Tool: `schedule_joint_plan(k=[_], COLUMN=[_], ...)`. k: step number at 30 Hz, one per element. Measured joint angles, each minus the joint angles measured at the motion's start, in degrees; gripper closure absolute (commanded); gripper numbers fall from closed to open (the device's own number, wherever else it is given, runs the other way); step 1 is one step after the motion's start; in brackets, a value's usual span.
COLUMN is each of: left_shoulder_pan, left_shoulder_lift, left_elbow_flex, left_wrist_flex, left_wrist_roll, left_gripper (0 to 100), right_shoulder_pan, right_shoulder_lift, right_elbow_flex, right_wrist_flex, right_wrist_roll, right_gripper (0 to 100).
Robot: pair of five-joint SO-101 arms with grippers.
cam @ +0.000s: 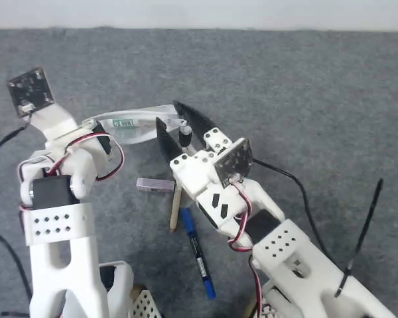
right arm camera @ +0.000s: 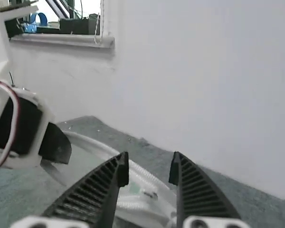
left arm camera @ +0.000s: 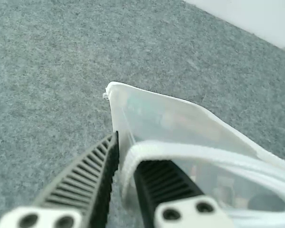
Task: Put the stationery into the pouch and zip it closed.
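Note:
The clear pouch [cam: 136, 126] with a white zip edge is held up above the grey carpet. My left gripper [left arm camera: 126, 159] is shut on the pouch's [left arm camera: 180, 123] white rim at its end nearest the left arm. My right gripper [cam: 167, 112] stands open over the pouch's other end, with a small dark-capped thing [cam: 184, 135] between its black fingers. In the right wrist view, my right gripper [right arm camera: 149, 166] hangs above the pouch [right arm camera: 137, 192]. A blue pen [cam: 198, 252], a wooden stick [cam: 176, 205] and a lilac eraser [cam: 154, 184] lie on the carpet outside the pouch.
The left arm's white body [cam: 56, 199] stands at the near left, the right arm's [cam: 292, 258] at the near right, with black cables [cam: 305, 199] trailing on the carpet. A white wall [cam: 199, 13] bounds the far side.

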Motion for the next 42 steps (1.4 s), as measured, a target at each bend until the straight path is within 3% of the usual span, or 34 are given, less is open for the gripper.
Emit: schedule_joint_plan(k=[19, 28, 37, 42], left_shoulder_pan=[-2.11, -5.19, -10.37, -13.63], left_shoulder_lift=[0.0, 0.0, 0.0, 0.0], left_elbow_flex=[0.7, 0.7, 0.79, 0.79], left_wrist_flex=[0.0, -0.53, -0.7, -0.7], left_wrist_roll=[0.0, 1.05, 2.29, 3.52], left_gripper=[99, 99, 99, 99], right_shoulder_pan=[0.0, 0.0, -4.13, -4.75], right_shoulder_lift=[-0.7, -0.7, -0.7, 3.96], right_elbow_flex=[-14.24, -14.24, -14.24, -16.35], right_wrist_flex=[47.82, 59.78, 63.12, 63.12], right_wrist_roll=[-0.09, -7.03, -7.38, -11.69], right_gripper=[86.9, 86.5, 86.5, 86.4])
